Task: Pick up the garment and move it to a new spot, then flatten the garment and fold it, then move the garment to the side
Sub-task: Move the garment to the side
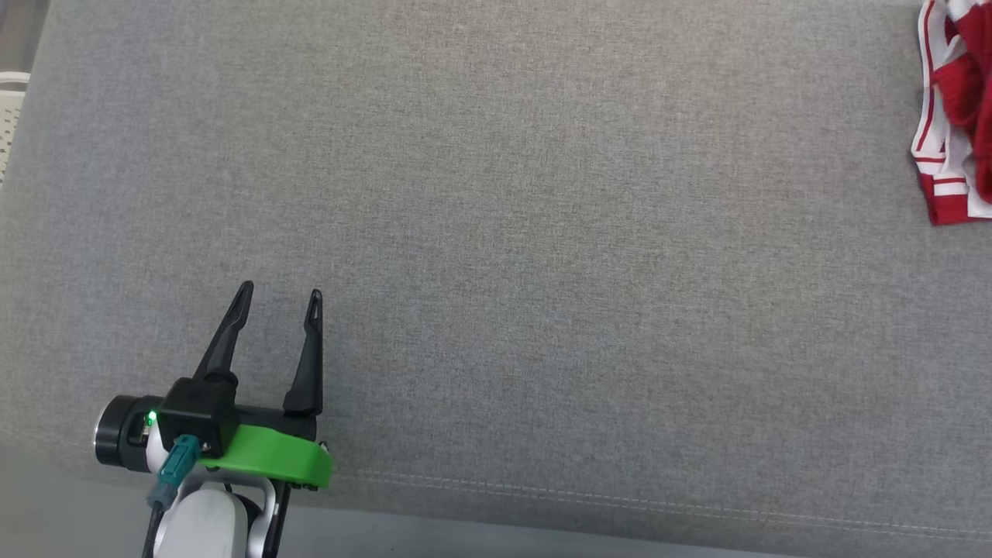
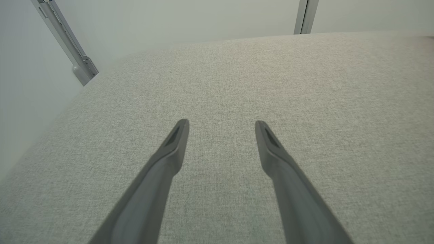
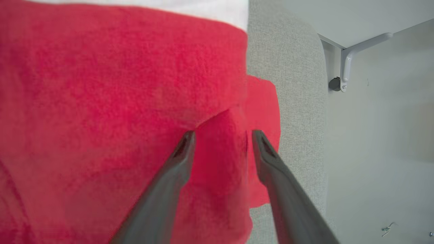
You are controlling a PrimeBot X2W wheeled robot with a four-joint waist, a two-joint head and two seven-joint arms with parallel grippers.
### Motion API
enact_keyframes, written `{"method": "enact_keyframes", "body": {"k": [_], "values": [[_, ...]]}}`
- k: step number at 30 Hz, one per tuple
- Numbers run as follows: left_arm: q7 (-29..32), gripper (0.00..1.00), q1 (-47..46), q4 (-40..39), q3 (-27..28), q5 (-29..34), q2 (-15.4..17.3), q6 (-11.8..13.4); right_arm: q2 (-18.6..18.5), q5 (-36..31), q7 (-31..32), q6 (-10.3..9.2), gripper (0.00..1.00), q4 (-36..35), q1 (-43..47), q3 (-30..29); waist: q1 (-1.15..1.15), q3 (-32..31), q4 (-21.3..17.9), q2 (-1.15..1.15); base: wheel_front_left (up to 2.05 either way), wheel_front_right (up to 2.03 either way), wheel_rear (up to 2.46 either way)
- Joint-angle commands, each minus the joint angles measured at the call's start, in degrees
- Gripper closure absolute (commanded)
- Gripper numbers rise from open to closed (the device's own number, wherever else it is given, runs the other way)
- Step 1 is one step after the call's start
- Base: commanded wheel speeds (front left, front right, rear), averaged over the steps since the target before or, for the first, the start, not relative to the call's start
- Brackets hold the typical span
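I see grey fabric counter w/ stitched seam along near edge; white perforated obj at far left; metal bracket past right edge.

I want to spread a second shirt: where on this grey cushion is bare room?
The wide middle of the grey cushion is bare, from the left tool across to the red and white garment. It is crowded at the right edge, where the right tool stands over that garment.

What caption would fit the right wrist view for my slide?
Right pincer, jaws apart, over a raised fold of the red garment on the grey surface.
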Motion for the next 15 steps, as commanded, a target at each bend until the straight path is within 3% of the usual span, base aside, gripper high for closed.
{"method": "enact_keyframes", "body": {"k": [1, 8, 15], "values": [[-0.22, 0.0, -0.84, 0.21, 0.27, 0.6, -0.04, -0.03, 0.26, -0.62, -0.45, -0.09, 0.0, 0.62, -0.94, 0.36, 0.0, -0.32, -0.03, 0.0, 0.0, 0.0, 0.0], [-0.22, 0.0, 0.01, 0.58, 0.67, 0.4, -0.25, 0.23, 1.71, -0.18, -1.74, -0.09, 0.0, 1.46, -0.22, 0.21, 0.0, -2.45, -0.39, 0.0, 0.0, 0.0, 0.0], [-0.22, 0.0, 1.48, 0.79, 1.27, 0.02, -0.41, 0.55, 4.16, 4.07, -16.24, -0.09, 0.0, -3.11, 4.46, -3.33, 0.0, -6.84, -1.5, 0.0, 0.0, 0.0, 0.0]]}}
